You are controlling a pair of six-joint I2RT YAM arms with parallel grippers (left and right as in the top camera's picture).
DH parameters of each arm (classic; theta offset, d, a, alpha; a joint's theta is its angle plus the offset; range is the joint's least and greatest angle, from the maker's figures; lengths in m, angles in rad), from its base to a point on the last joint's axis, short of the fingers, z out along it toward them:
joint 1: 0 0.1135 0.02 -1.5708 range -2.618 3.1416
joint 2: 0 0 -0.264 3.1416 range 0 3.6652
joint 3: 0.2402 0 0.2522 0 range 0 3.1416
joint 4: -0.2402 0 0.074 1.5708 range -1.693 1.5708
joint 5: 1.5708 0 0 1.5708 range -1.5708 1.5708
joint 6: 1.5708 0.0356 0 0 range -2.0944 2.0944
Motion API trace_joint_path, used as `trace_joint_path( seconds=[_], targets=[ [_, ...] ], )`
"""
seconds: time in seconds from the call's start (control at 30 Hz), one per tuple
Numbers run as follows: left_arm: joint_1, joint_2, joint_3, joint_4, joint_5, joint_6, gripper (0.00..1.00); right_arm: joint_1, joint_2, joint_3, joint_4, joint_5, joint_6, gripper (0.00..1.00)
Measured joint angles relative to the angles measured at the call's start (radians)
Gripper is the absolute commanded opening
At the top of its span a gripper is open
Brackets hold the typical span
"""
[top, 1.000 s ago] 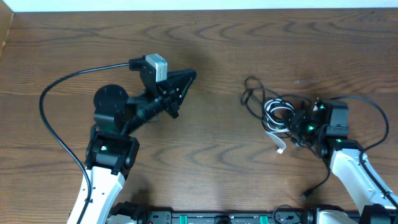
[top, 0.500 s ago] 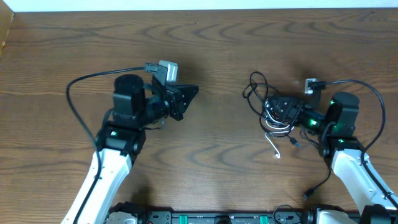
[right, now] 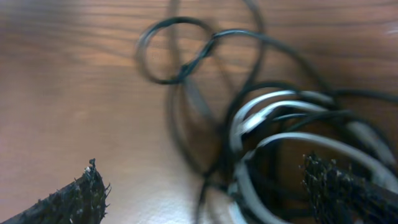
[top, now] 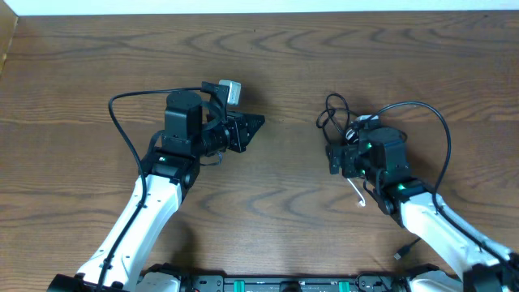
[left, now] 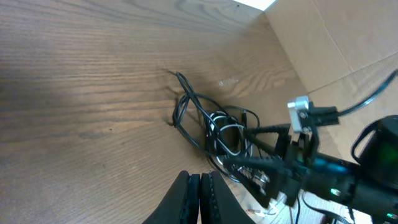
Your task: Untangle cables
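Observation:
The cables lie in one tangle (top: pixel 332 116) at the right of the table, black loops with white coils among them, and a white plug end (top: pixel 359 195) trails toward the front. My right gripper (top: pixel 339 148) hangs low over the tangle, open wide. In the right wrist view its fingertips (right: pixel 82 198) stand on either side of the white coils (right: pixel 280 127) and black loops (right: pixel 180 59), holding nothing. My left gripper (top: pixel 256 123) is shut and empty, well left of the tangle. From the left wrist the tangle (left: pixel 211 121) lies ahead of the shut gripper (left: pixel 200 186).
The wooden table (top: pixel 268 49) ends at a pale strip along the back. The right arm's own thick black wire (top: pixel 438 130) arches over its wrist, and another black lead (top: pixel 405 247) lies by its base. Cardboard (left: pixel 348 37) shows beyond the table.
My right gripper has opened from partly shut to wide, and its wrist has swung left over the tangle. The left arm has shifted a little to the right, still shut.

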State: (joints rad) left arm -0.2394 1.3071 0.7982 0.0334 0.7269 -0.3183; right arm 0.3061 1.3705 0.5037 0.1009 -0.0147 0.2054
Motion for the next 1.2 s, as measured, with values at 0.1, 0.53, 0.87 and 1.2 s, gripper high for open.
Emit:
trace_joint_path(
  seconds=[0.1,0.53,0.87,1.2],
  targets=[
    [0.0,0.0,0.0,0.0,0.0,0.0,0.09,0.0,0.068,0.0,0.042,0.055,-0.008,0.94],
    [0.0,0.0,0.0,-0.007,0.0,0.0,0.09,0.0,0.143,0.001,0.07,-0.145,0.05,0.01],
    [0.0,0.0,0.0,-0.106,0.0,0.0,0.09,-0.022,0.079,0.096,0.073,-0.672,0.063,0.03],
    [0.0,0.0,0.0,-0.15,0.0,-0.003,0.15,-0.054,0.023,0.132,-0.22,-0.487,0.028,0.88]
  ],
)
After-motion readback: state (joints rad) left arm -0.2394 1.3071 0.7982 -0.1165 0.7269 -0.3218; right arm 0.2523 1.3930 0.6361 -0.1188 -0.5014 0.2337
